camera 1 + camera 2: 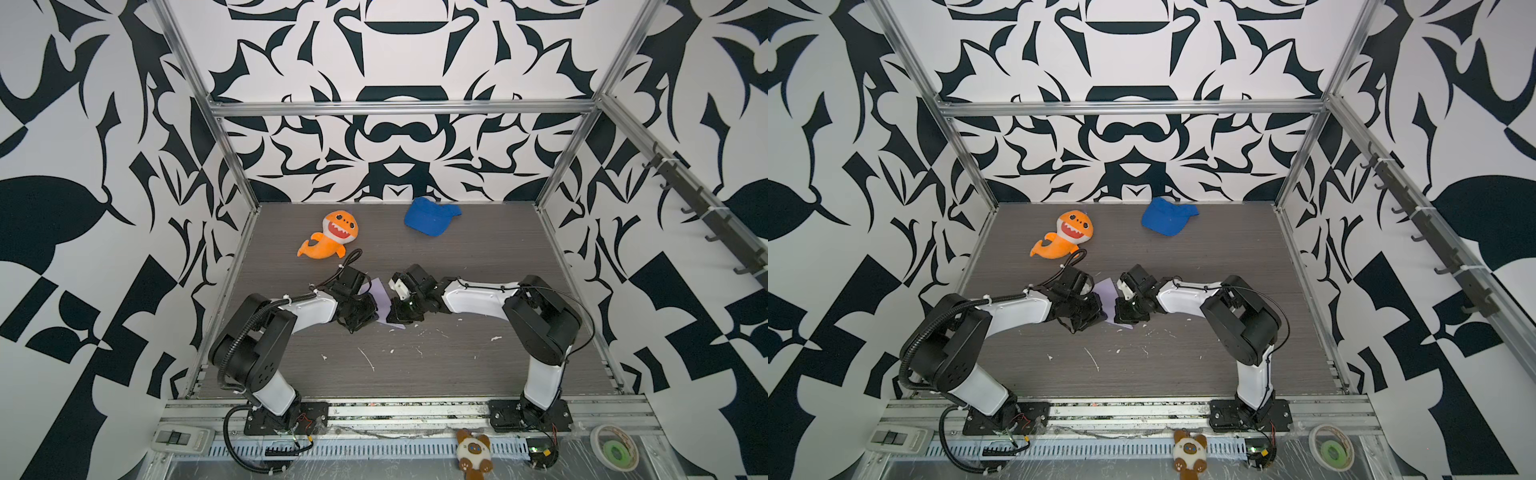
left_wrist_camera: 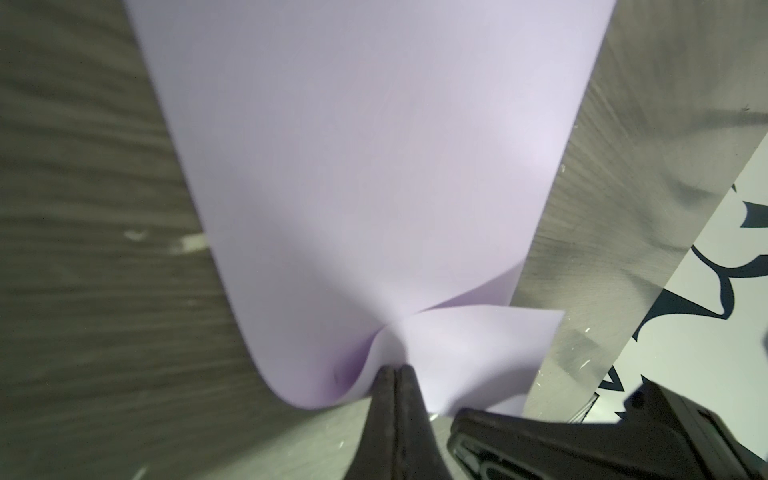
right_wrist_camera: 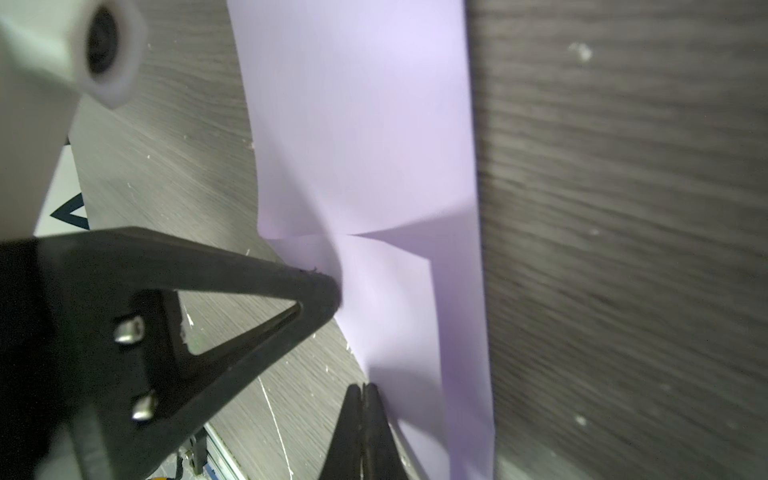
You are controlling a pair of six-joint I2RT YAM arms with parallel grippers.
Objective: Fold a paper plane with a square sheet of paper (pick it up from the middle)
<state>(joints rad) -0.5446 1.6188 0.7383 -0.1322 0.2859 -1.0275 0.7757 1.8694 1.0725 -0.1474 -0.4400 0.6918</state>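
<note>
Left tool (image 2: pixel 395 372) and right tool (image 3: pixel 365 388), both pressed together, each pinch the curled paper (image 1: pixel 380 294) between them, mid-frame over the table (image 1: pixel 478 257).

Your square sheet of paper (image 1: pixel 379 296) is pale lavender, matte and unmarked. It sits mid-scene, lying mostly flat on the table, and bent over on itself in a soft curve. The left gripper (image 2: pixel 395 370) and right gripper (image 3: pixel 363 388) each pinch it, and a corner flap curls out beside the left one.
</note>
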